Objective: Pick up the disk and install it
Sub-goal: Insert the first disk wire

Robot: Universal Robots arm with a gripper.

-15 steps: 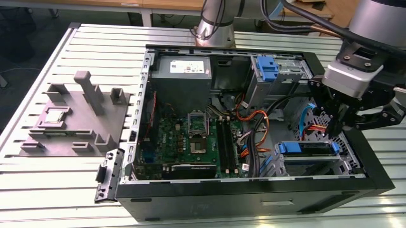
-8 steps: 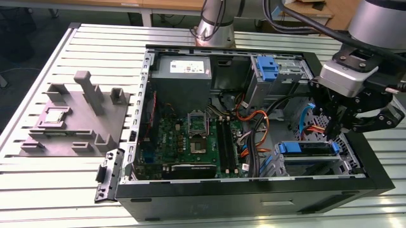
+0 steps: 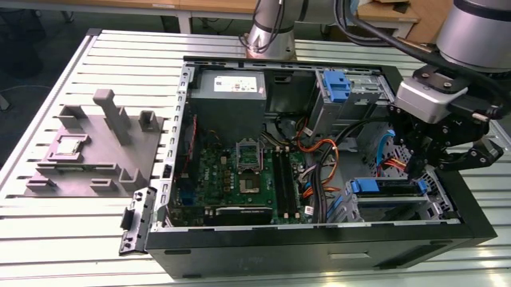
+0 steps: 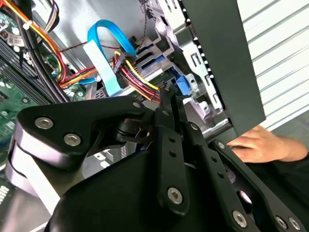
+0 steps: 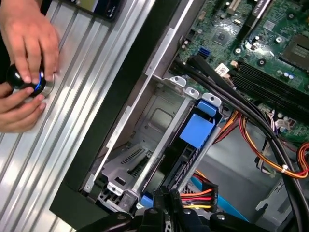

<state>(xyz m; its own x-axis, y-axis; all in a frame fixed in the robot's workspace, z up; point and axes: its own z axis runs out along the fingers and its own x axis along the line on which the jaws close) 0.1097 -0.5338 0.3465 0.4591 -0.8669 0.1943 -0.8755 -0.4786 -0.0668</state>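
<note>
The disk (image 5: 197, 131) sits on edge in the metal drive cage (image 5: 159, 113) at the case's front corner; its blue carrier frame and dark side show. In the exterior view the disk (image 3: 375, 186) lies in the cage at the case's lower right. My gripper (image 3: 417, 172) hangs just above that cage, at the disk's cable end. In both wrist views the black fingers (image 4: 166, 99) are nearly closed, most likely with something thin between them. The fingertips (image 5: 161, 195) stand beside a plug with red, yellow and black wires (image 5: 195, 197).
A person's hands (image 5: 26, 63) hold a black knob on the slatted table beside the case; one hand (image 4: 256, 145) also shows past the case wall. Cable bundles (image 5: 241, 111) cross the motherboard (image 3: 239, 173). A grey fixture (image 3: 96, 149) stands at the exterior view's left.
</note>
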